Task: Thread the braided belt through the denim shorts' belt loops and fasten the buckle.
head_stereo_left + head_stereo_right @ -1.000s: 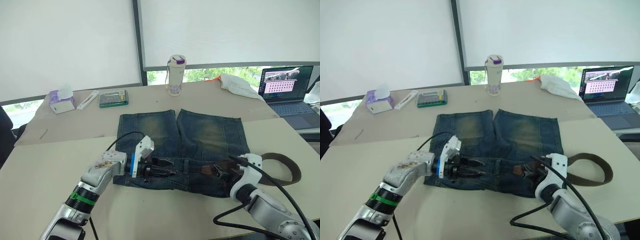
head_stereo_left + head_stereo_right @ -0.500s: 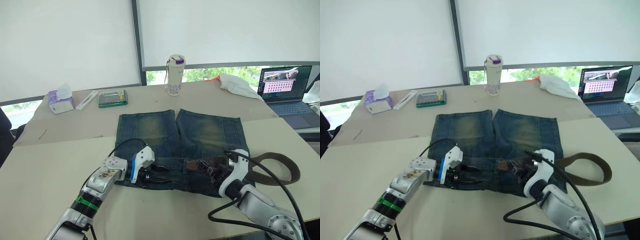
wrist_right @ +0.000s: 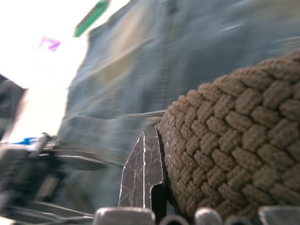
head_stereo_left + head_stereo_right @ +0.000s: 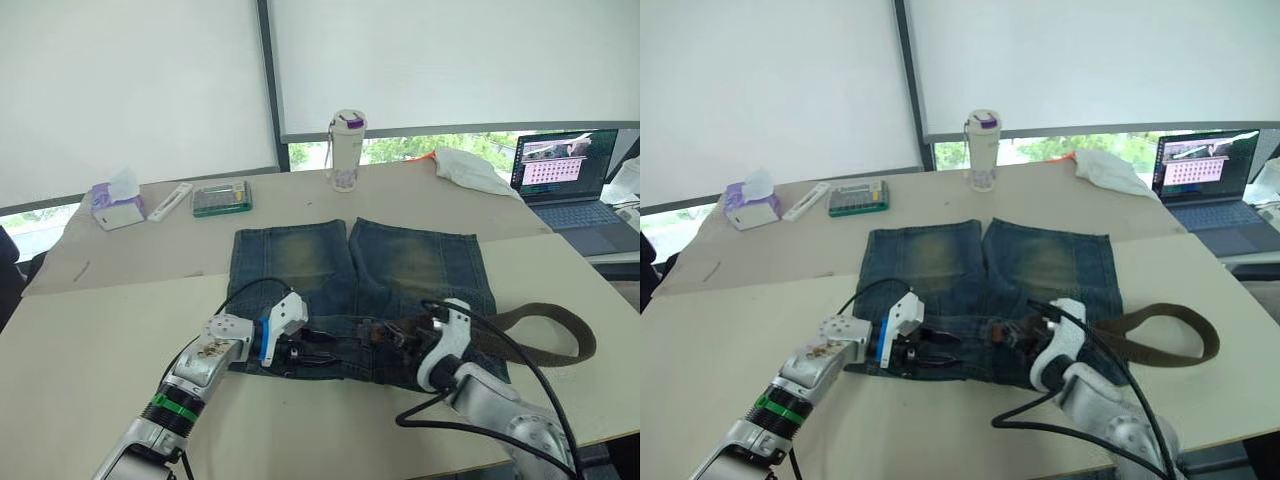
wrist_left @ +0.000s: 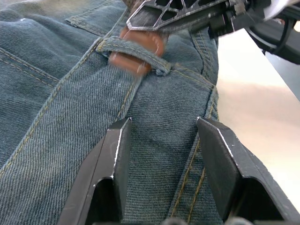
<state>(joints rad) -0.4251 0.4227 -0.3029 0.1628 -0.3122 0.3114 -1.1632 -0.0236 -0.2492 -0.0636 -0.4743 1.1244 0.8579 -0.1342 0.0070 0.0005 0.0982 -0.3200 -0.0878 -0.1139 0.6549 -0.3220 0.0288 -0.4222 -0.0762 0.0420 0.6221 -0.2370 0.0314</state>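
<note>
The denim shorts [image 4: 360, 290] lie flat on the table [image 4: 90, 330], waistband toward the robot and legs pointing away toward the window. The braided belt [image 4: 540, 335] trails off the right end of the waistband in a big loop on the tabletop, then runs in along the waistband toward the middle of the shorts.

The right gripper [image 4: 405, 335] sits on the waistband just right of centre, and it's got the belt. In the right wrist view the woven strap [image 3: 234, 150] is pressed right up against one black finger [image 3: 146, 173], so the fingers are clamped on it. The left wrist view shows the reddish-brown leather tip [image 5: 138, 49] poking under one of the belt loops [image 5: 136, 51], with the right gripper's fingers right behind it.

The left gripper [image 4: 325, 348] rests on the left part of the waistband, pointing toward the right one. Its two fingers [image 5: 115, 159] are spread wide apart with only flat denim between them, so it's holding nothing, just lying on the fabric near that loop.

Can't make out the buckle anywhere.

Further back on the table: a tissue box [image 4: 108, 200], a green case [image 4: 221, 197], a water bottle [image 4: 345, 150], a white cloth [image 4: 470, 170] and an open laptop [image 4: 565, 180].
</note>
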